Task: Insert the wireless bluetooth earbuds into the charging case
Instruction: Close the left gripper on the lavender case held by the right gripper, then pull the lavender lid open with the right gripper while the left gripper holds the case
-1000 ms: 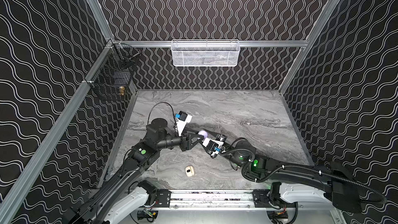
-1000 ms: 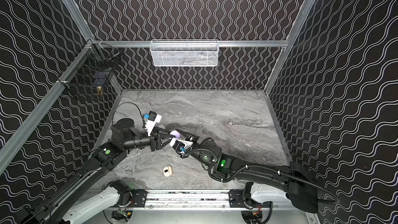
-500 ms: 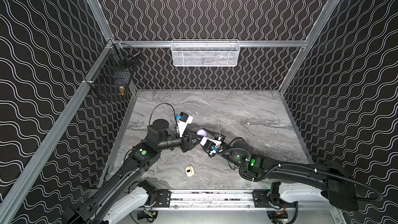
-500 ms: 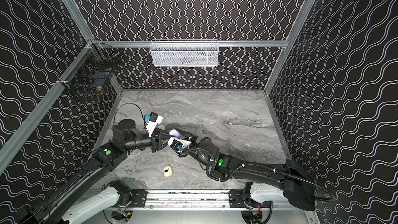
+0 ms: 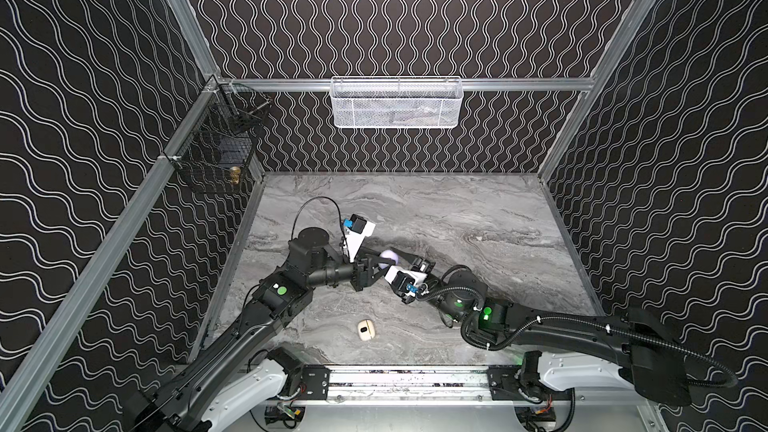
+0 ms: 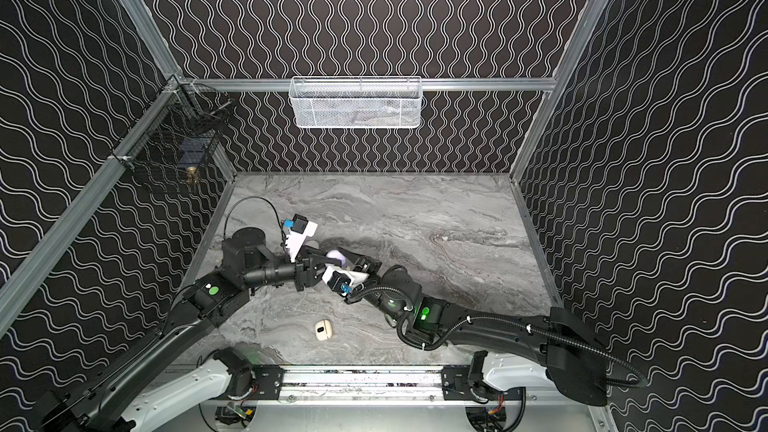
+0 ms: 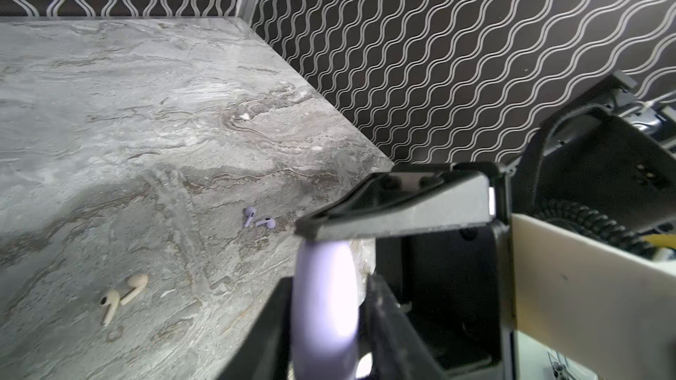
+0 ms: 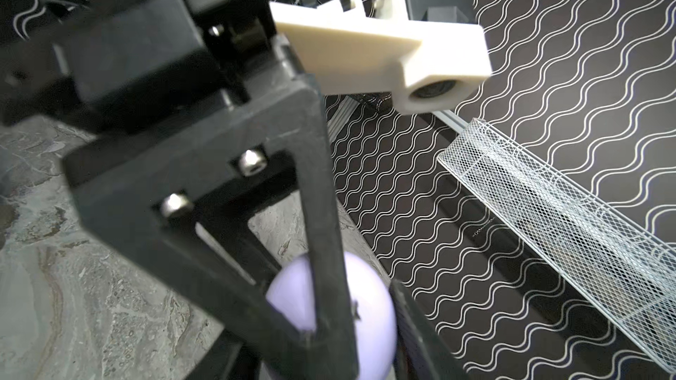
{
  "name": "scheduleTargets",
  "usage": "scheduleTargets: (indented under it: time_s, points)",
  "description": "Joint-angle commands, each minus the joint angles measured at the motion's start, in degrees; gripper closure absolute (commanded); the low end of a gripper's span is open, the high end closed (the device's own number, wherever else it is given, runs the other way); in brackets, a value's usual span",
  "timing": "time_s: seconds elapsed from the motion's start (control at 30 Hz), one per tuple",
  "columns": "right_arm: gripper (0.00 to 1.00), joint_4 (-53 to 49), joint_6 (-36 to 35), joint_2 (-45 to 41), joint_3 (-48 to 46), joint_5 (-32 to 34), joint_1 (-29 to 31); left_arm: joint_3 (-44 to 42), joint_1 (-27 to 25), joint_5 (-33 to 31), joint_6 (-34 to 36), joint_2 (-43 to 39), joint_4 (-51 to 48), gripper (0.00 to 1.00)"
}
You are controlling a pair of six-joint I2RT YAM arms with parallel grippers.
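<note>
Both grippers meet above the left middle of the table on a lilac charging case point(image 5: 390, 256) point(image 6: 336, 257). In the left wrist view my left gripper point(image 7: 329, 283) is shut on the case point(image 7: 323, 308), one jaw on either side. The right gripper point(image 5: 401, 261) is shut on the same case point(image 8: 373, 305) from the opposite side; one of its fingers point(image 7: 395, 206) lies across the case's top. Two lilac earbuds point(image 7: 258, 218) lie on the marble beyond the case. Two off-white earbuds point(image 7: 122, 297) lie closer. In both top views the arms hide the earbuds.
A cream charging case point(image 5: 365, 330) point(image 6: 323, 330) sits on the table near the front edge, apart from both arms. A white mesh basket point(image 5: 395, 103) hangs on the back wall and a black wire basket point(image 5: 216, 151) on the left wall.
My left gripper's jaws have narrowed onto the lilac case. The right gripper has edged slightly left with the case and still holds it.
</note>
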Motion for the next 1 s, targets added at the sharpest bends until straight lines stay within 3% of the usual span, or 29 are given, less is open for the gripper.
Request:
scheduleTargets:
  time_s: [0.0,0.23,0.43,0.47,0.57,0.67,0.83,0.97]
  points:
    - [0.86,6.78,-0.44,0.04,-0.11,1.63,0.02,0.3,-0.15,0.94,0.9,-0.93,-1.19,0.58]
    - [0.86,7.23,-0.34,-0.85,-0.93,0.73,0.05,0.29,-0.08,0.44,0.42,-1.39,-2.91,0.64]
    - [0.86,6.84,-0.14,-0.92,-0.72,0.38,0.08,0.17,-0.19,0.85,0.52,-0.35,-2.36,0.76]
    - [0.81,6.3,0.09,-1.16,-0.58,-0.04,0.04,0.16,-0.23,1.1,0.74,-0.22,-1.98,0.81]
    - [0.47,5.62,1.24,-2.29,-1.15,-1.7,0.05,-0.21,-0.23,0.35,1.53,-0.5,-0.84,1.0]
    - [0.31,7.2,2.44,-4.72,-3.51,-2.9,0.07,-1.32,-0.23,-3.06,3.57,-2.03,0.28,1.0]
    - [0.25,3.27,6.35,-11.67,-6.85,-5.69,-0.05,-6.18,-0.23,-7.88,10.6,-8.49,4.21,1.0]
    - [0.3,2.55,8.76,-16.46,-9.59,-8.11,-0.14,-14.13,-0.25,-6.85,16.33,-16.86,10.97,1.0]
